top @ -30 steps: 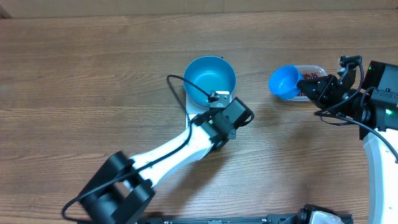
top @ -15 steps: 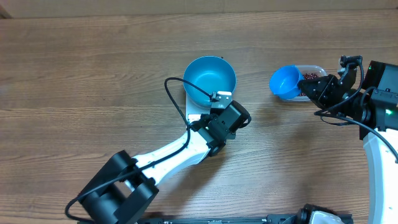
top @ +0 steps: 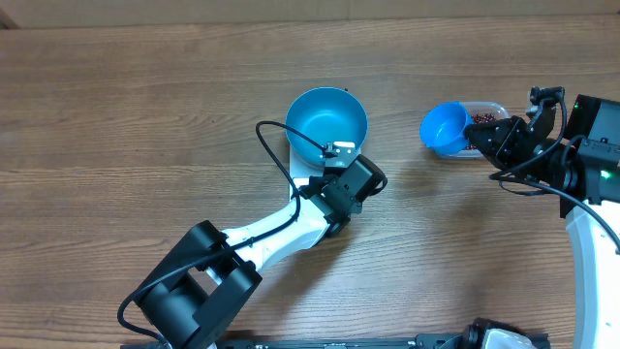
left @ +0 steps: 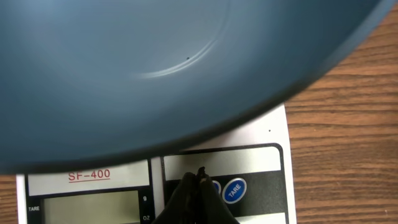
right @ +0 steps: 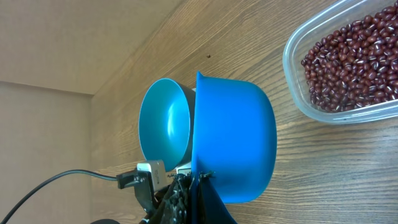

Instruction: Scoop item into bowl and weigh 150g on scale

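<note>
Beans [right: 351, 62], small and dark red-brown, lie in a clear plastic tub [right: 367, 114] at the far right of the wooden counter [top: 145, 116]. All the beans that show are inside that tub, except one on the counter behind the blue bowl.

The blue bowl [top: 325, 121] stands on the white scale [top: 300, 173] near the middle of the counter, well apart from the tub. It covers most of the scale's platform, and its inside shows plain blue. In the left wrist view the bowl's inside and rim fill the upper part of the picture, overhanging the scale's front panel.

The left claw [left: 196, 179] has its tips pressed together, holding nothing. They point at the scale's button strip, just left of a round blue button [left: 234, 190] and right of the grey display [left: 84, 208]. Whether the tips touch the panel cannot be told.

The right claw [right: 196, 183] is clamped on the lower edge of a smaller blue scoop [right: 233, 143]. The part it grips is hidden by the fingers. From overhead the scoop sits at the tub's left end, overlapping its corner, with the bowl further left.
</note>
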You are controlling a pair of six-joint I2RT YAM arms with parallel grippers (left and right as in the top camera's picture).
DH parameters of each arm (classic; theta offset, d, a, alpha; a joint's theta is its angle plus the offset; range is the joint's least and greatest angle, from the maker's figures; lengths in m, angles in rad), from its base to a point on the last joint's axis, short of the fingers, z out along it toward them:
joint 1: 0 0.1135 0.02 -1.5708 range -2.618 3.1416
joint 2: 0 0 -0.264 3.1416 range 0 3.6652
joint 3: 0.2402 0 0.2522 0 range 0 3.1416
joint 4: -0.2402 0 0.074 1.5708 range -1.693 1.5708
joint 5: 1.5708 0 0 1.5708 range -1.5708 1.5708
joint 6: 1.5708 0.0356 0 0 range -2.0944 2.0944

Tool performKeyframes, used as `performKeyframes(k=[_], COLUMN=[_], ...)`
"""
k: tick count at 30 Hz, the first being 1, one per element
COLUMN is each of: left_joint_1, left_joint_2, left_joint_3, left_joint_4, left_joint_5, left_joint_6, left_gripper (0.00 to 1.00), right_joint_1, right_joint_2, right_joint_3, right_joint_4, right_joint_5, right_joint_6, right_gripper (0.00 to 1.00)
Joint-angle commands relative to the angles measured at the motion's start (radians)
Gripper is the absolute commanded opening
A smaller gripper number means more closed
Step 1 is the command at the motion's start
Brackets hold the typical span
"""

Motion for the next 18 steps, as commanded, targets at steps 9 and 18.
performKeyframes(k=[9,18], left_joint_1=[0.005,0.006], left_joint_2=[0.018,0.031], left_joint_3=[-0.006,-0.006], left_joint_4=[-0.029,-0.034], left_joint_5=[-0.013,-0.014], left_joint_6=[-0.012,-0.038], left_gripper=[0.04,0.04], right_joint_1=[-0.005,-0.005], right_joint_2=[-0.012,-0.012], right_joint_3=[0.02,0.02], right_joint_4=[0.002,0.002], right_joint_5=[0.003,0.003], right_joint_6=[-0.008,-0.009], right_gripper=[0.04,0.04])
